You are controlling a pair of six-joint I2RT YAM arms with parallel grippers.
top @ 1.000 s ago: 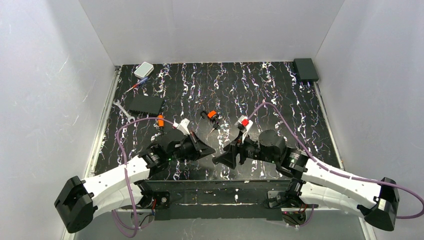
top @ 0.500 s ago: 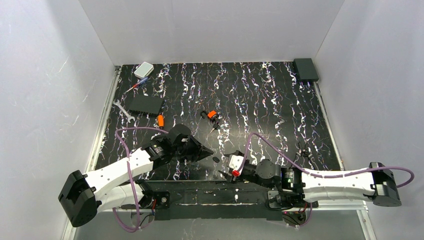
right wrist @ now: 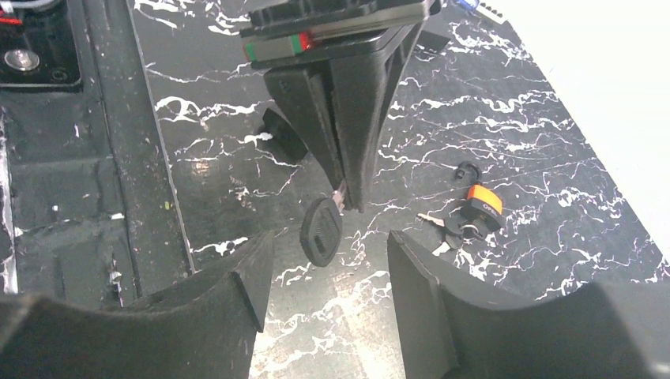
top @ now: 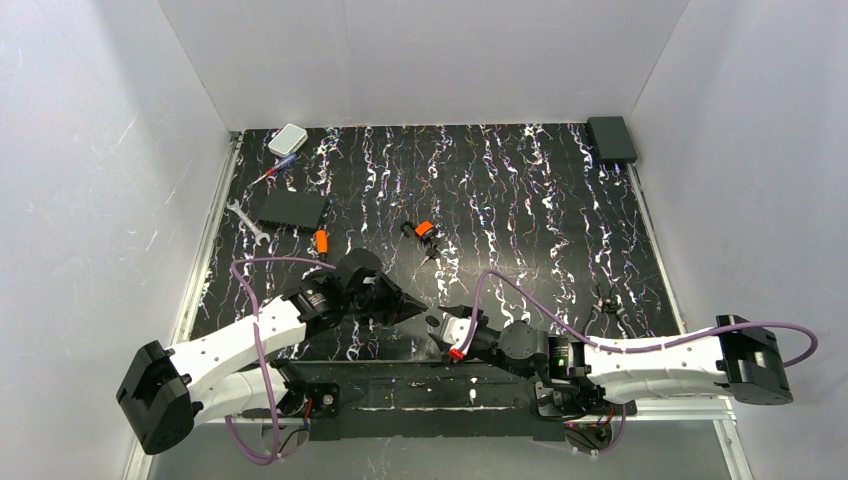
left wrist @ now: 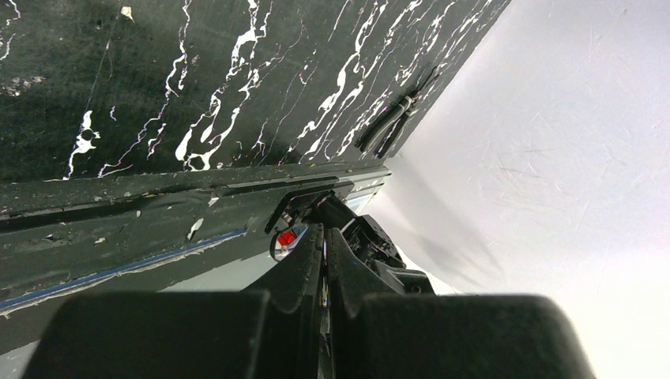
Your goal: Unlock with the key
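Two robot arms work over a black table (top: 520,200) streaked with white, walled in by pale panels. Both reach toward the middle of the table's near edge, where their tips almost meet.

The left gripper (right wrist: 346,193) points toward the right side of the table, and its two dark fingers are pressed tightly together. They pinch the thin metal blade of the key (right wrist: 321,230), whose oval black plastic head hangs below the fingertips, well above the table surface. The head does not touch the surface.

The right arm lies low along the near edge, stretched toward the left. The right gripper (top: 438,323) faces the left one, and its jaws stand well apart. In the right wrist view its broad black fingers (right wrist: 237,292) sit on either side of the key's head, touching nothing.

Farther in, near the centre of the table, lies a small orange-and-black object (top: 425,230) with a few small keys just beside it. A stubby orange cylinder (top: 320,241) lies toward the left edge. Beyond it, near the left edge, are a flat black box (top: 290,208), a silver wrench (top: 245,220) and a small screwdriver (top: 272,172). A white box (top: 288,138) sits at the far left corner, and a black box (top: 611,138) at the far right corner. A pair of black-handled pliers (top: 605,300) lies near the right edge.
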